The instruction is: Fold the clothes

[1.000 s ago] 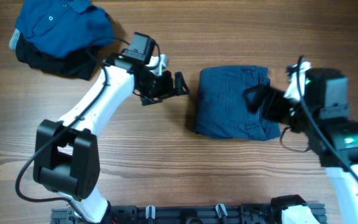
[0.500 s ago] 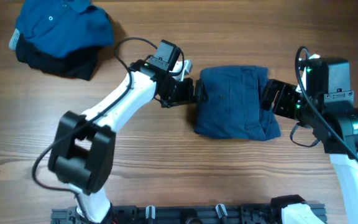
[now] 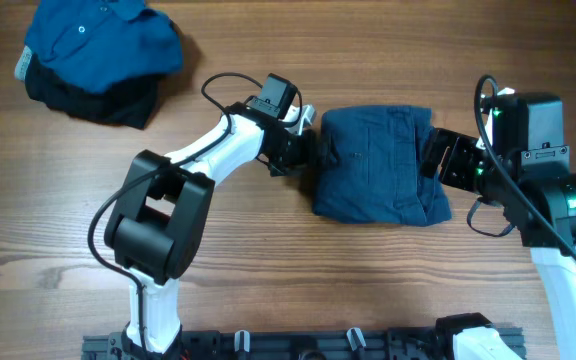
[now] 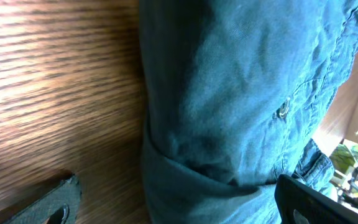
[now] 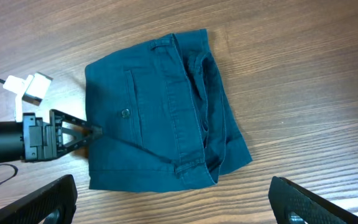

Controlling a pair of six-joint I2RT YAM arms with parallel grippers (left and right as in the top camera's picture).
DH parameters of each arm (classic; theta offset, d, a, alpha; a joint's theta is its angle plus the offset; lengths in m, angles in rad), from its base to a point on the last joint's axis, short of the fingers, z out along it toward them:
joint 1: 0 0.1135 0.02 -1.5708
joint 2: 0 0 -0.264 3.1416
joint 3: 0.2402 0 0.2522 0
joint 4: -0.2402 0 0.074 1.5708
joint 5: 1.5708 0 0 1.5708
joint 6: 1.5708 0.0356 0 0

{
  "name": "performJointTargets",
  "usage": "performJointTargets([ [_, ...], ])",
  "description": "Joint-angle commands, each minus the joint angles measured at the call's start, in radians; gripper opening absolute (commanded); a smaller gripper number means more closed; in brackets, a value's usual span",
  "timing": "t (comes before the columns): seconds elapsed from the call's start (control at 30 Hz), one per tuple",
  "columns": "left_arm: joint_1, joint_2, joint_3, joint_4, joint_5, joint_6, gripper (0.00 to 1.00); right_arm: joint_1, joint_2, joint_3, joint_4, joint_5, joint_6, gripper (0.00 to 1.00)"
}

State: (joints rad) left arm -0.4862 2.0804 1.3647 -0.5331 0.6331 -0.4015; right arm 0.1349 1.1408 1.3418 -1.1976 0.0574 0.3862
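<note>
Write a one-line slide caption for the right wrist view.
Folded navy shorts lie on the wooden table, with the open left gripper at their edge.

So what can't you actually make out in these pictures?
- Black garment, overhead view: mostly covered by the blue shirt, so its shape is hidden.
- Navy shorts, left wrist view: too close, cut off by the frame edges.
- Left tool, overhead view: dark against the shorts; contact with the fabric unclear.
- Right tool, right wrist view: only fingertips show at the bottom corners.

Three garments [image 3: 378, 170] [image 3: 98, 40] [image 3: 93, 100], two pincers [image 3: 313, 152] [image 3: 430, 158]
</note>
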Motion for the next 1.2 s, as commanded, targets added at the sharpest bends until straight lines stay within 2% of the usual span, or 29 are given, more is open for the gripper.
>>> performJointTargets([
  [0.0,-0.026,0.058,-0.005,0.013,0.033,-0.005,1.0,0.0,-0.001,0.012,0.0,0.026,-0.019,1.0],
  [0.17,-0.066,0.09,-0.005,0.09,0.037,-0.033,1.0,0.0,0.002,0.007,-0.001,0.025,-0.019,1.0],
  [0.47,-0.097,0.121,-0.005,0.134,0.036,-0.078,0.99,0.0,0.03,-0.008,-0.002,0.025,-0.017,1.0],
  [0.67,-0.097,0.121,-0.005,0.134,0.035,-0.078,0.56,0.0,0.068,-0.008,-0.009,0.005,-0.017,1.0],
  [0.8,-0.097,0.121,-0.005,0.137,0.027,-0.078,0.19,0.0,0.092,-0.008,-0.009,0.002,-0.017,1.0],
  [0.87,-0.097,0.121,-0.005,0.142,0.018,-0.077,0.04,0.0,0.101,-0.008,-0.013,0.002,-0.017,1.0],
  [1.17,-0.08,0.121,-0.005,0.209,-0.03,-0.073,0.04,0.0,0.124,-0.008,-0.027,0.002,-0.017,1.0],
])
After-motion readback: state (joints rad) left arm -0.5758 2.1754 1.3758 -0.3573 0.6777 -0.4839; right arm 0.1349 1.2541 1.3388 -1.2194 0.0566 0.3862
